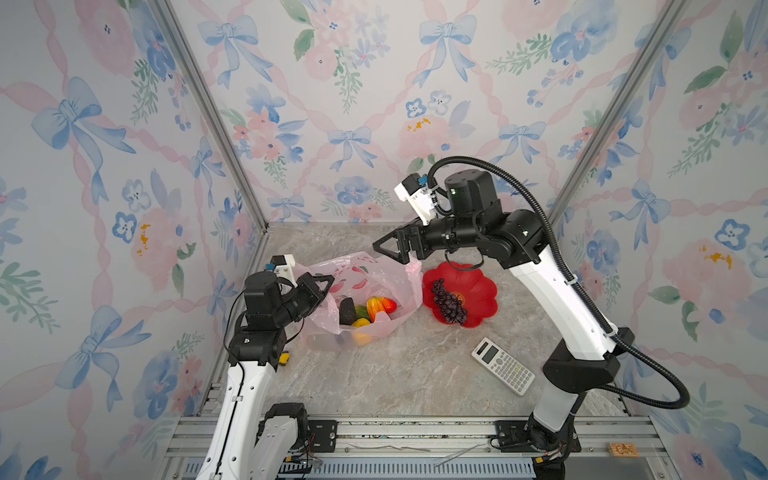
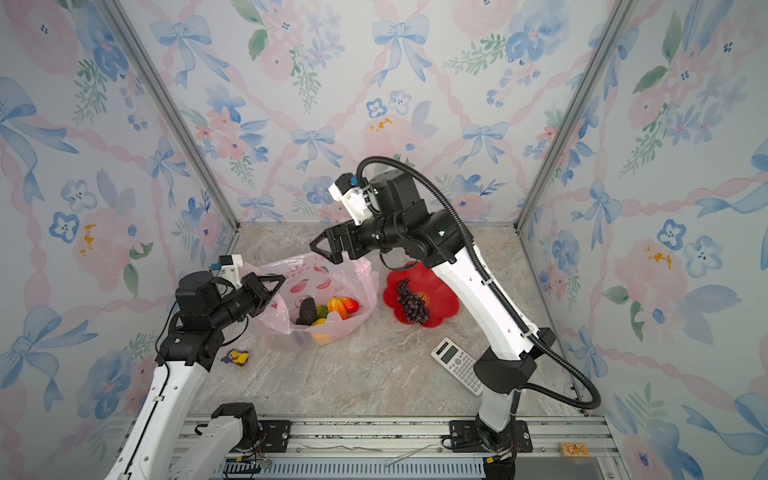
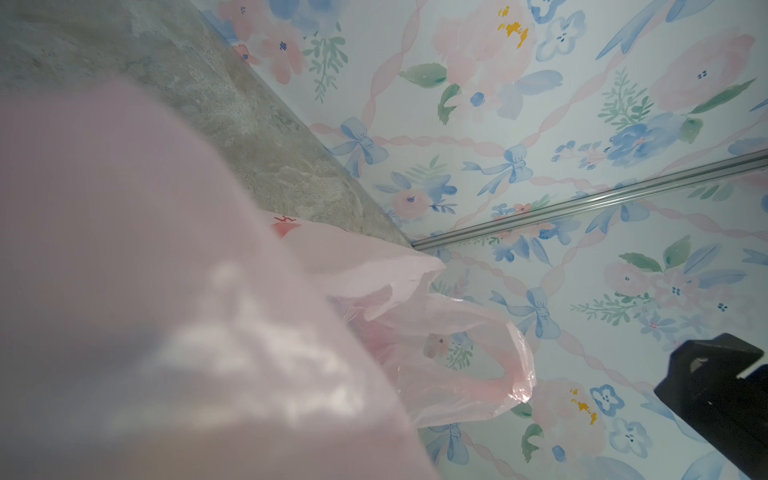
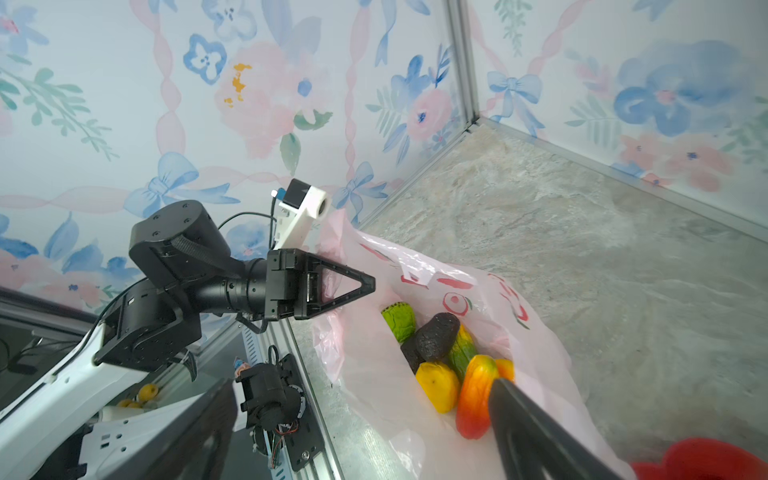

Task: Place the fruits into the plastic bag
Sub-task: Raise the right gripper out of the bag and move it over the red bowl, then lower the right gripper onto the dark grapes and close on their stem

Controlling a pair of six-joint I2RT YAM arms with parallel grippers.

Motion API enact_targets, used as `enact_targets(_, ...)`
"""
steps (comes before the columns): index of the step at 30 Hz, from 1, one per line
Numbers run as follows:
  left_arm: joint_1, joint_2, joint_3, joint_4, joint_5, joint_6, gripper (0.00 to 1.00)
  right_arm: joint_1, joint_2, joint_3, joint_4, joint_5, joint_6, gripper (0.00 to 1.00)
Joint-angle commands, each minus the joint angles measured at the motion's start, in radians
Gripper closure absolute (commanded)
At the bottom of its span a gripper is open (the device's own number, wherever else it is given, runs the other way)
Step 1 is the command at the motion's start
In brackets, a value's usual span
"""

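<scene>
The pale-pink plastic bag (image 1: 386, 270) lies open left of centre in both top views. My left gripper (image 1: 328, 280) is shut on the bag's near-left rim and holds it up; in the left wrist view the bag (image 3: 166, 291) covers the jaws. Inside lie a dark avocado (image 4: 436, 336), a yellow lemon (image 4: 436, 386), a red-yellow mango (image 4: 473, 399) and a bumpy green fruit (image 4: 399, 322). My right gripper (image 1: 390, 249) hovers open and empty above the bag's far-right rim. The purple grape bunch (image 1: 446, 301) rests on the red flower-shaped plate (image 1: 478, 291).
A white calculator (image 1: 503, 372) lies near the right arm's base. A small yellow and purple toy figure (image 2: 236, 356) sits by the left arm. Flowered walls close in the back and both sides, and a metal rail (image 1: 415, 432) runs along the front.
</scene>
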Motion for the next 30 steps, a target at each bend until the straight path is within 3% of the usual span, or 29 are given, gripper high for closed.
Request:
enact_targets(1, -0.003, 0.008, 0.026, 0.015, -0.008, 0.026, 1.0, -0.079, -0.102, -0.124, 0.059, 0.018, 0.007, 0.04)
enact_targets(10, -0.002, 0.024, 0.023, 0.02, -0.006, 0.029, 1.0, -0.288, -0.541, -0.809, 0.557, 0.052, 0.155, 0.04)
enact_targets(16, -0.004, 0.035, 0.021, 0.028, -0.006, 0.028, 1.0, -0.391, -0.568, -0.839, 0.289, 0.11, 0.097, 0.04)
enact_targets(22, -0.009, 0.038, 0.012, 0.032, -0.004, 0.026, 1.0, -0.4, -0.477, -0.803, -0.007, 0.23, 0.032, 0.04)
enact_targets(30, -0.013, 0.02, -0.01, 0.032, 0.0, 0.022, 1.0, -0.382, -0.367, -0.813, -0.11, 0.233, 0.015, 0.04)
